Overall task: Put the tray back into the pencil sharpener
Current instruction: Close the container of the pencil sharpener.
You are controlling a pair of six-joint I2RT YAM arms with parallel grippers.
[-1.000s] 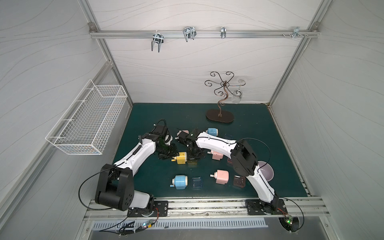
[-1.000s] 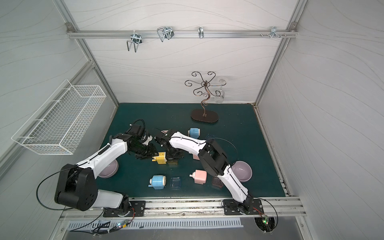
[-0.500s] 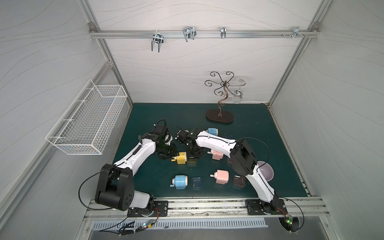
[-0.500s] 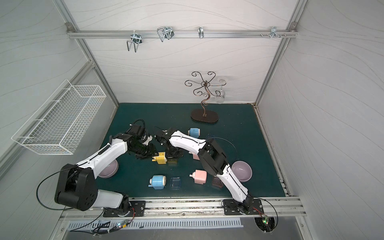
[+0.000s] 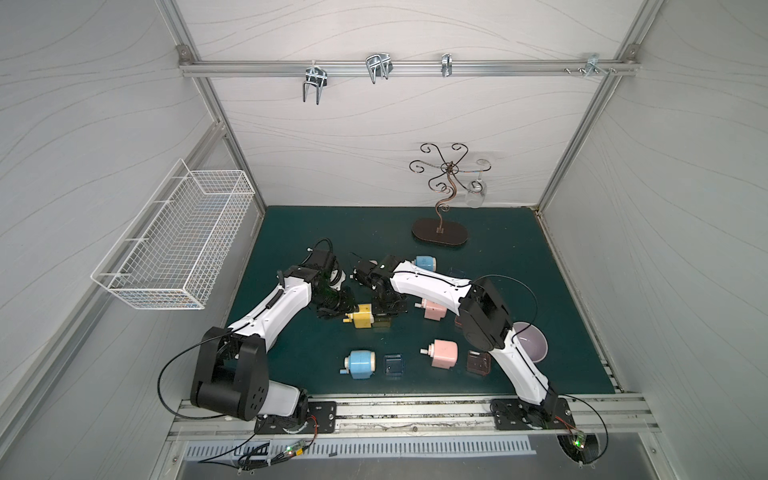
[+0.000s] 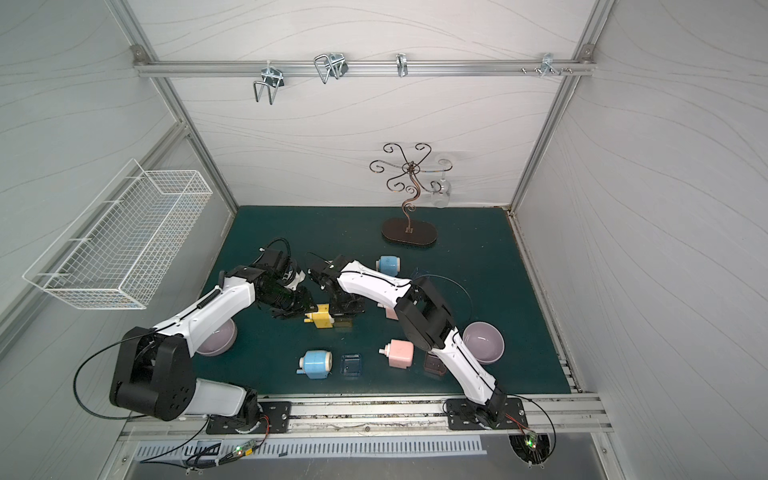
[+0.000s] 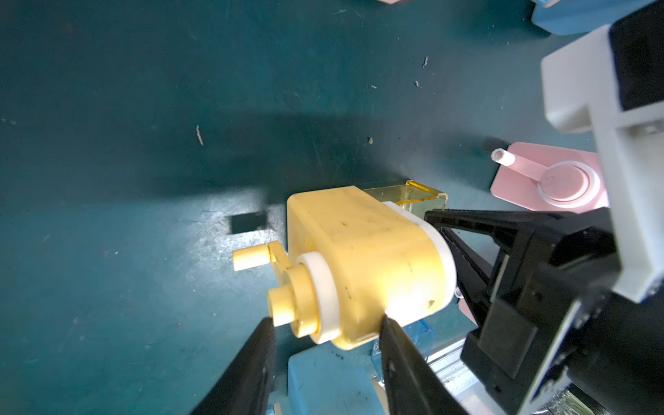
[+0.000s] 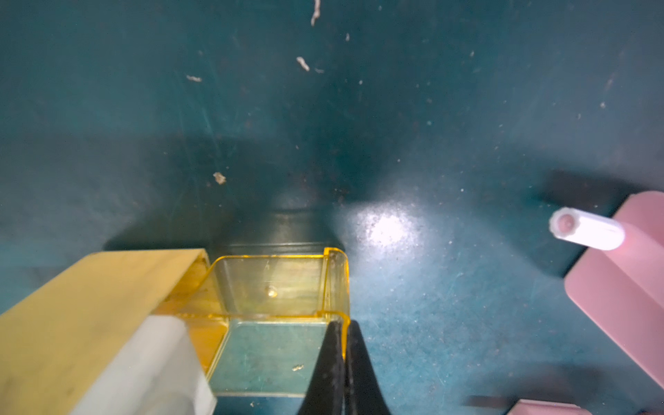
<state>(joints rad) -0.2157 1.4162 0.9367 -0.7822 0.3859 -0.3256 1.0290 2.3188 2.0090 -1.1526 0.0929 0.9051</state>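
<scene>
Your tray (image 8: 273,284) is a small open box of clear amber plastic, thin-walled with rounded corners, and it sits part way into the slot of the yellow sharpener (image 7: 363,266) near the middle of the green desk (image 8: 431,107). Your right pincer (image 8: 343,328) is pinched tight on its outer wall by one corner; that is the sensible place, since the rest is headed inside. Expect it to be light, stiff and slick, and probably brittle if it jams crooked, so push it in square. Your left pincer (image 7: 327,323) is spread well apart around the sharpener's crank end, bracing the smooth, opaque, blocky body with its white collar against that push.
</scene>
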